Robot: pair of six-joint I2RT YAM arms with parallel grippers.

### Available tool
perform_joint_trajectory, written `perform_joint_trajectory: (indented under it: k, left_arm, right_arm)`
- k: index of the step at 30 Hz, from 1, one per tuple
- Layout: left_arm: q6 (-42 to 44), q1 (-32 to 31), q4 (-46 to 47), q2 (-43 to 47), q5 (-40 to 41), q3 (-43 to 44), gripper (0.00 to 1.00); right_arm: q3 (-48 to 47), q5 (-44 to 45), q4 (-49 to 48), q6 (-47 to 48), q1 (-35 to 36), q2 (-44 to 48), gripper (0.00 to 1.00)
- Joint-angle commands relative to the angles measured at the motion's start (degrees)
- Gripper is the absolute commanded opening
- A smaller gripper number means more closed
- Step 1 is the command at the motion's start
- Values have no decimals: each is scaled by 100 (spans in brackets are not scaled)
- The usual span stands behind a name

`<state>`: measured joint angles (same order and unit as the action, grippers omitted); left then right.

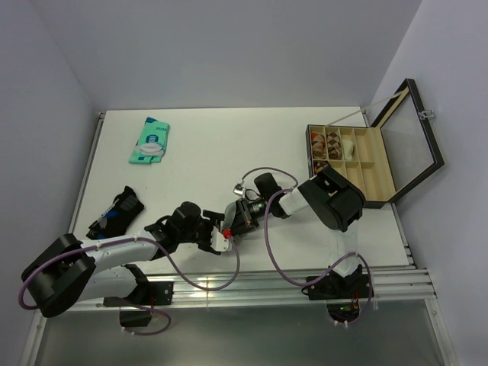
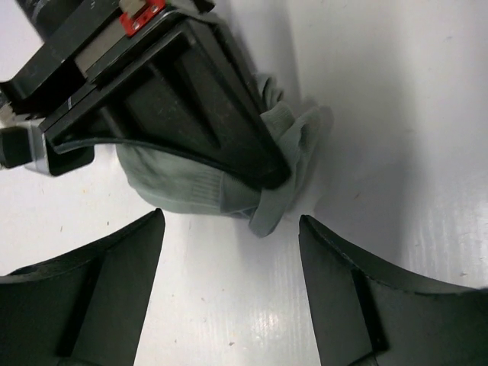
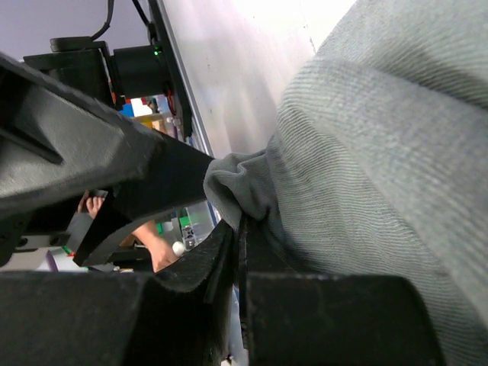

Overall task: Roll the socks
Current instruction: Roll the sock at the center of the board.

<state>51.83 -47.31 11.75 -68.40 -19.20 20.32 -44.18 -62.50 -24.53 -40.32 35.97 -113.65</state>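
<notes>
right hand (image 3: 238,245) clamped on one grey sock (image 2: 191,191); left hand (image 2: 230,223) apart, just beside it.

White table (image 1: 229,145): sock (image 2: 183,183), packet (image 1: 149,141), cloth (image 1: 116,212), box (image 1: 380,201)

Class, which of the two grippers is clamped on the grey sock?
The right gripper: its jaws pinch the grey sock, whereas the left gripper stands wide open, holding nothing.

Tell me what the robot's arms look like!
The left arm and right arm have white tubes and chunky black joints. Purple cables loop along them. The left pincer and right pincer are black, with two fingers each.
</notes>
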Motion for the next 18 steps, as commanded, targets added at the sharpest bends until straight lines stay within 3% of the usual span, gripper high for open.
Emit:
perform_joint_trajectory:
  k: [1,18]
  left_arm:
    - [125,-155,-41,-6,-93,166,76]
    - [-402,-622,-190,-384,92,543,56]
  right_arm:
    - [68,-157,-95,76,16,308,7]
    - [393,-183,71,366,86,580,7]
